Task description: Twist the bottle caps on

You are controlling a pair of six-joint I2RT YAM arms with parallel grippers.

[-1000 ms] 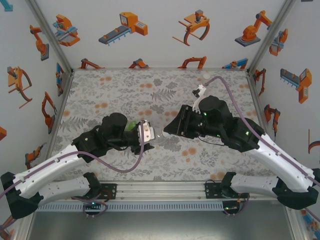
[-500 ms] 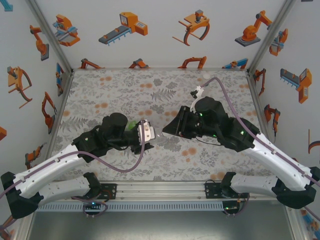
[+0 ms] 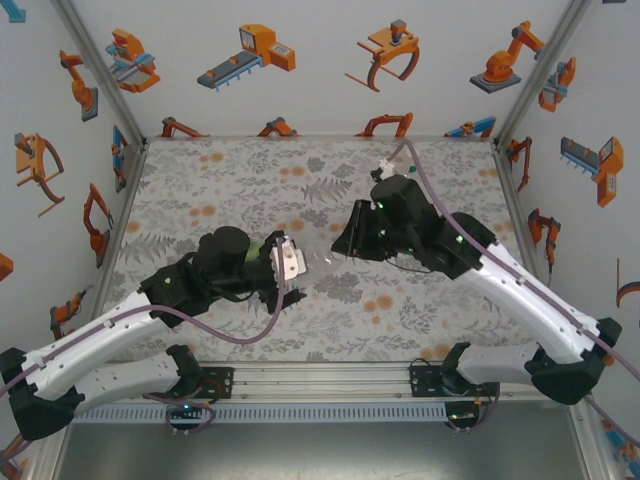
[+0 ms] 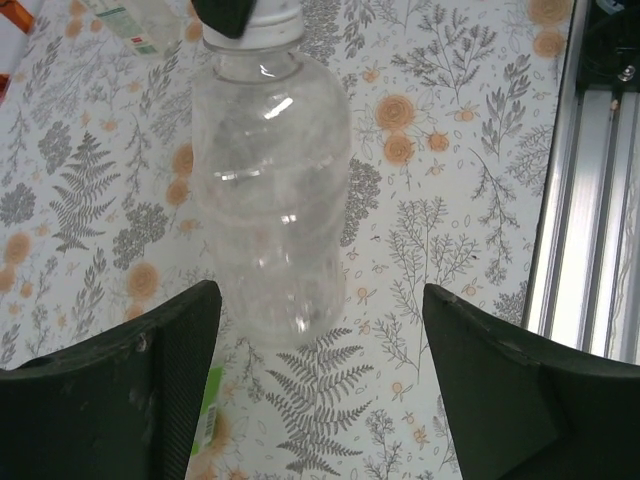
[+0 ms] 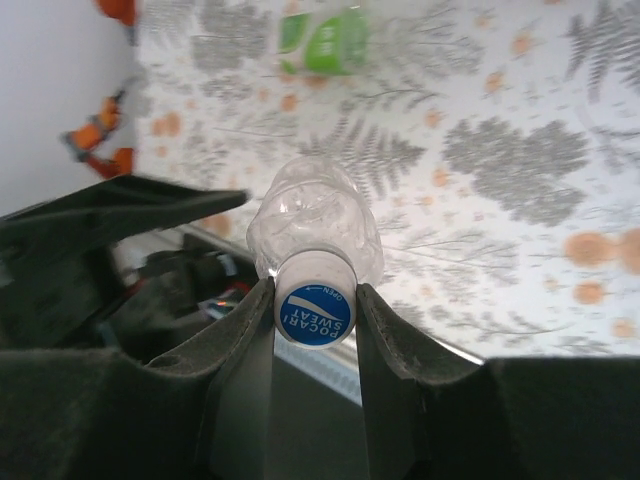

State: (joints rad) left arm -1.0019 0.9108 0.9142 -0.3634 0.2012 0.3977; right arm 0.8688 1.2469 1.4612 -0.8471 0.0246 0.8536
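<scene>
Blue top of the white bottle cap [image 5: 316, 312], on the clear bottle [image 5: 315, 225]: "POCARI SWEAT" in white letters, with a small "OPEN" and an arrow near its edge.

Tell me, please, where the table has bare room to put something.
Bare: far left by the back wall, and near middle by the rail. Crowded: the centre, around the left hand, right hand, cap, clear bottle and green bottle.

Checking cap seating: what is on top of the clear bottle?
A blue-topped white cap, pinched by the right gripper, sits on the clear bottle. The neck threads under it are hidden.
</scene>
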